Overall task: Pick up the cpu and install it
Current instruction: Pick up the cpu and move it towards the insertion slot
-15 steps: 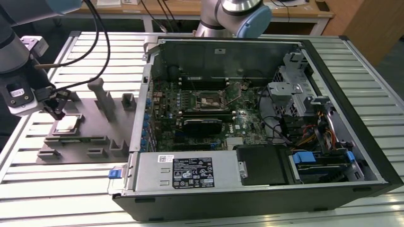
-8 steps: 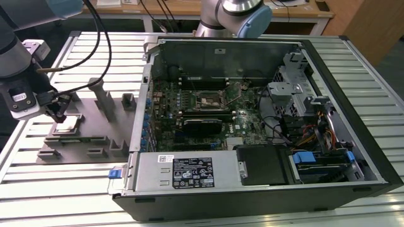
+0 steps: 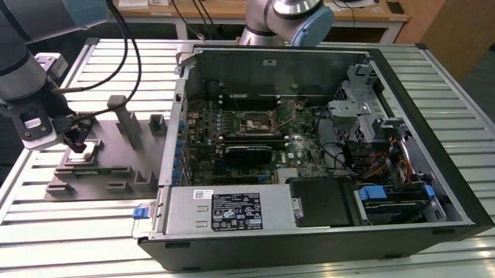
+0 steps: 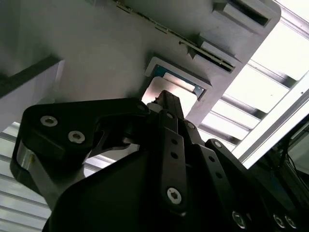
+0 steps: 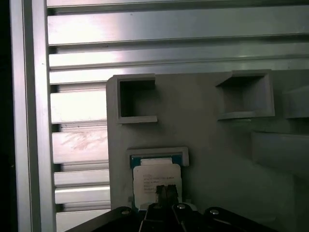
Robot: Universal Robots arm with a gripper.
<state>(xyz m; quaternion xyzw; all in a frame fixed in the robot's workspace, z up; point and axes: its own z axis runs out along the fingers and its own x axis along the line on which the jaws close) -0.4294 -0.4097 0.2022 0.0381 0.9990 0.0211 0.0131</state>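
The slatted aluminium worktop [image 3: 46,231] carries a grey fixture tray [image 3: 108,174], and just beside the tray, on the exterior view's right, lies an open computer case [image 3: 309,249]. Inside the case, well apart from the tray, the green motherboard [image 3: 302,150] is exposed, with its black metal-framed socket [image 3: 258,123] near its middle. The silver power supply [image 3: 224,211] sits along the case's near edge.

The robot arm [image 3: 23,75] reaches down over the tray's end farthest from the case. Several upright posts and square pockets rise from the tray [image 5: 212,159] around that spot.

The gripper [image 3: 77,146] hangs directly above a shallow framed recess of the tray. In the first wrist view its [image 5: 166,192] two narrow fingers are pressed together with nothing between them. Their tips are at the top face of the chip; whether they touch it cannot be told.

The cpu [image 3: 87,152] lies flat in that recess. Its pale metal top [image 5: 157,175] faces up and a teal edge shows along one side. In the second wrist view the chip [image 4: 157,92] sits just past the gripper [image 4: 164,99] tip.
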